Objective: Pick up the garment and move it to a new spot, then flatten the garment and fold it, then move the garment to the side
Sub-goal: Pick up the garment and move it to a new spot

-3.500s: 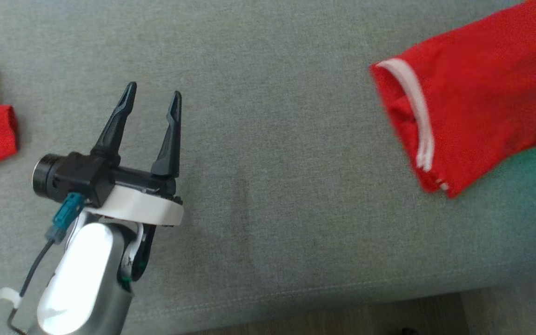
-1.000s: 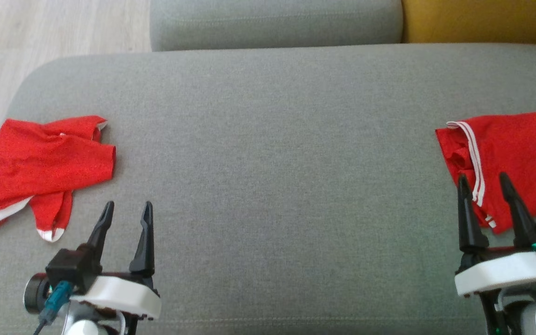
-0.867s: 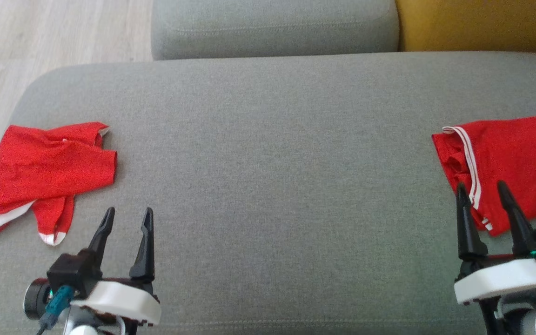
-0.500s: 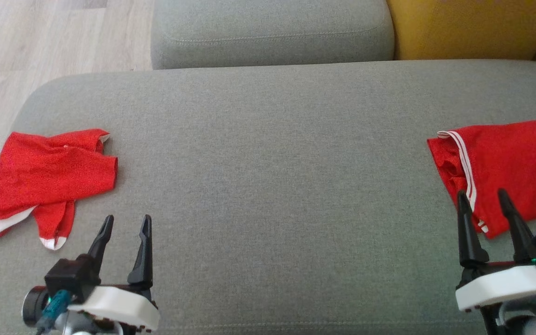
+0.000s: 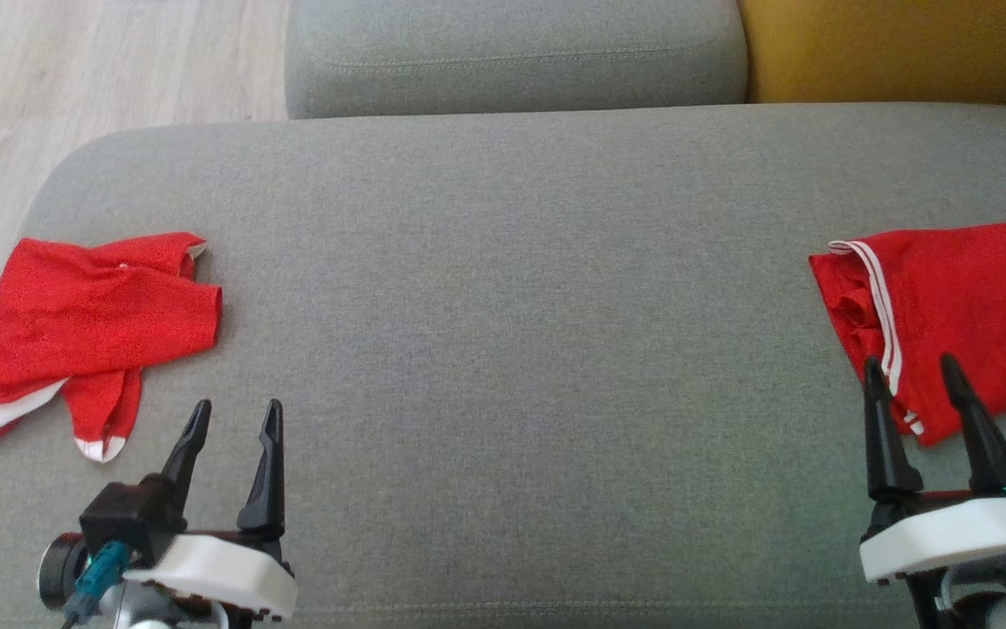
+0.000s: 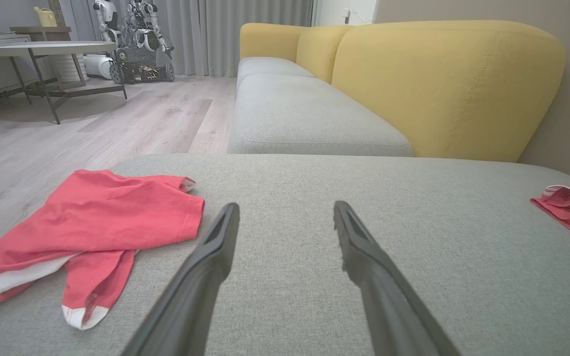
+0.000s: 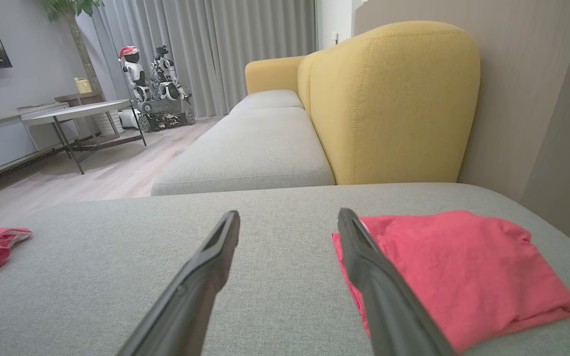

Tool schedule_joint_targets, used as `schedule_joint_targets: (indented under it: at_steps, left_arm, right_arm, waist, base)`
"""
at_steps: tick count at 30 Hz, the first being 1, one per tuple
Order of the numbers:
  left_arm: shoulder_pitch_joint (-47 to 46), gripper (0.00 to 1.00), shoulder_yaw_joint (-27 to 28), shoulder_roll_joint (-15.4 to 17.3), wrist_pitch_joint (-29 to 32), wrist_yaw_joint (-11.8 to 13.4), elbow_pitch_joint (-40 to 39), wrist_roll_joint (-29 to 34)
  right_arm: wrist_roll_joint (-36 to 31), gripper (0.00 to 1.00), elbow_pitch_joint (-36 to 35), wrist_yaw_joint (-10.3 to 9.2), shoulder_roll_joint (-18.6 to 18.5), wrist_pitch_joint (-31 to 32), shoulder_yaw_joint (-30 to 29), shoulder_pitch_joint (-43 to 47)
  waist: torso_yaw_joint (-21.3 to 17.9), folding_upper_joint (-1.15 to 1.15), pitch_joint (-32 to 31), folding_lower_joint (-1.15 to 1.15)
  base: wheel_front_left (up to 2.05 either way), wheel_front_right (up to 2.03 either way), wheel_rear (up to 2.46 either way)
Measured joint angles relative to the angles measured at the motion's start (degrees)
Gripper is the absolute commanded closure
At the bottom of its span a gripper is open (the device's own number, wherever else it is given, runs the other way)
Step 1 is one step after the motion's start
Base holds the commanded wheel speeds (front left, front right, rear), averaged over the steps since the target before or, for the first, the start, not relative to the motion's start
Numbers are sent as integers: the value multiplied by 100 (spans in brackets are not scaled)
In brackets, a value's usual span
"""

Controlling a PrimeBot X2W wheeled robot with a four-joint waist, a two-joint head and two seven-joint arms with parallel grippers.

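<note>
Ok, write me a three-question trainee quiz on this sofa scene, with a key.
1. True or false: the left pincer is shut on the crumpled garment.
2. The folded garment lies: A) on the floor; B) at the right end of the grey seat; C) draped over the yellow backrest.
3. Fill in: both garments are ___ with white trim.

Key: 1 false, it is open and apart from it; 2 B; 3 red.
</note>
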Motion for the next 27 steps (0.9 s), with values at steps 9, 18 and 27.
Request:
schedule_joint_targets:
  at_steps: [9,18,27]
  left_arm:
    - [-205,0,-22,-11,-10,5,-15,-32]
    - [-454,0,21,-70,-132,-1,156,-92]
    - [-611,0,98,-111,-208,-2,342,-92]
  right_arm:
    - [-1,0,-179,0,2,19,-74,3]
    - [-20,0,-416,0,4,143,123,-17]
    - [-33,0,-428,0,5,153,157,-21]
  waist:
    - [346,0,79,0]
    - [1319,0,134,0]
    - [2275,0,140,0]
  base:
    - [0,0,0]
    - [0,0,0]
    - [0,0,0]
